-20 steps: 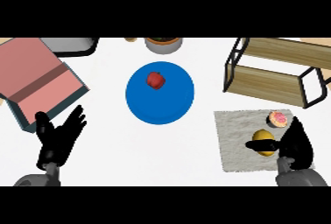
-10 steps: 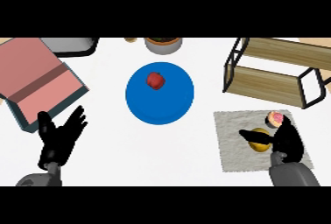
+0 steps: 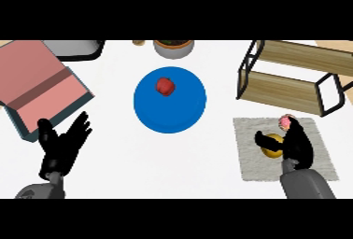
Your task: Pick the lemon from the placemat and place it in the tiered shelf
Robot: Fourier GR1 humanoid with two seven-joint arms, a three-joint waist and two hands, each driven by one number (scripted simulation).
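Observation:
The yellow lemon (image 3: 273,145) lies on the grey placemat (image 3: 251,161) at the right. My right hand (image 3: 298,144) covers it from the near right. Its thumb reaches across over the lemon and its fingers are at the right, so parts of the lemon show above and below the thumb. The tiered shelf (image 3: 289,77), wooden boards in a black frame, stands beyond the mat at the back right. My left hand (image 3: 62,147) rests open at the lower left, fingers up and apart from everything.
A small pink thing (image 3: 283,122) sits on the mat just past my right fingertips. A blue plate (image 3: 169,116) in the middle carries a red fruit (image 3: 165,86). A pot (image 3: 172,47) stands behind it, and a pink box (image 3: 38,88) at the left.
My right hand has moved left and forward from the mat's right side onto the lemon, and its thumb and fingers are still open, not yet closed round it. The left hand has barely moved.

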